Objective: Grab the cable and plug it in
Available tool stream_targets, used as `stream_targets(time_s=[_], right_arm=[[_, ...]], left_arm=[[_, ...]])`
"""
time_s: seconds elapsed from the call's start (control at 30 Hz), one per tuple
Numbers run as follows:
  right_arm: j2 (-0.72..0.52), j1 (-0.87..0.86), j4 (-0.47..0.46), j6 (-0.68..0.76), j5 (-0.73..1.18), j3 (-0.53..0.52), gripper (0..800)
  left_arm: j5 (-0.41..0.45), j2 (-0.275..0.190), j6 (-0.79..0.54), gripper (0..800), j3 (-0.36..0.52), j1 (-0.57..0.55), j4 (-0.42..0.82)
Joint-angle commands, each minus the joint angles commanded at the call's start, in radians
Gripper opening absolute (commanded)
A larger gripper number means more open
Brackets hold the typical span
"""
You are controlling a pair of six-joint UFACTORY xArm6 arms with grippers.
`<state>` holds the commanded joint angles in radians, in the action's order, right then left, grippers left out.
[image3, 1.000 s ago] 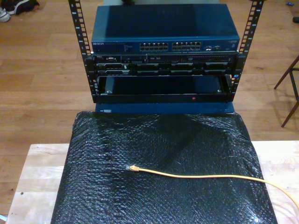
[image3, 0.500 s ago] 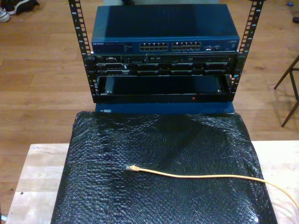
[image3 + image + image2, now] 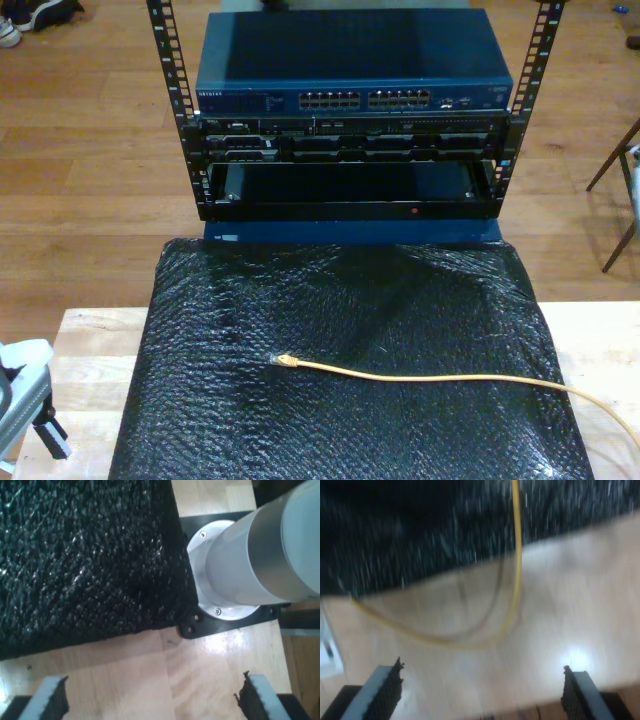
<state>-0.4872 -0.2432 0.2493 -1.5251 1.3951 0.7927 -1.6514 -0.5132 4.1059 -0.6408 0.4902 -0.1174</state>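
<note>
- The cable (image 3: 450,378) is lying loose on the black bubble-wrap mat (image 3: 340,300). Its clear plug (image 3: 284,359) is sitting left of centre in the exterior view, and the yellow line is running from there toward the lower right of that frame and off the mat's edge.
- In the second wrist view the cable (image 3: 516,575) is coming off the mat (image 3: 420,530) and looping across the bare wooden bench (image 3: 580,605); the picture is blurred.
- My second tool (image 3: 482,692) is hanging over that bare wood with its two pads wide apart, gripping nothing and not touching the cable.
- My first tool (image 3: 150,697) is also standing with its pads spread apart and nothing between them, over the bench (image 3: 150,670) beside a corner of the mat (image 3: 90,555), near a white arm base (image 3: 240,570) on a black plate.
- A white and grey arm part (image 3: 22,395) is showing at the lower left of the exterior view.
- Beyond the mat, at the top of the exterior view, a rack (image 3: 345,195) is carrying a blue network switch (image 3: 350,60) with rows of ports, on a wooden floor (image 3: 90,180).
</note>
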Motion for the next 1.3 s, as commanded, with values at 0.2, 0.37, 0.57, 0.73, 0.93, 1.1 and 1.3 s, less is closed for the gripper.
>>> stream_targets(time_s=[0.2,0.37,0.57,0.73,0.93,1.1,1.3], right_arm=[[0.000,0.002,0.109,0.000,0.000,0.000,782],[0.000,0.008,0.201,0.002,-0.002,-0.003,788],[0.014,0.058,0.232,0.002,-0.009,-0.005,788],[0.026,0.130,0.233,0.012,-0.048,-0.003,789],[0.026,0.224,0.236,0.064,-0.123,-0.003,789],[0.041,0.316,0.236,0.094,-0.193,0.000,789],[0.066,0.402,0.236,0.157,-0.247,0.003,789]], left_arm=[[0.000,0.014,0.002,800,-0.003,-0.002,-0.038],[0.002,0.020,0.015,800,-0.003,-0.020,-0.046],[0.005,0.029,0.046,800,-0.003,-0.029,-0.051],[0.005,0.031,0.054,800,-0.003,-0.057,-0.075],[0.009,0.031,0.084,800,-0.003,-0.089,-0.083],[0.009,0.031,0.123,800,-0.017,-0.115,-0.089],[0.012,0.032,0.129,800,-0.021,-0.117,-0.097]])
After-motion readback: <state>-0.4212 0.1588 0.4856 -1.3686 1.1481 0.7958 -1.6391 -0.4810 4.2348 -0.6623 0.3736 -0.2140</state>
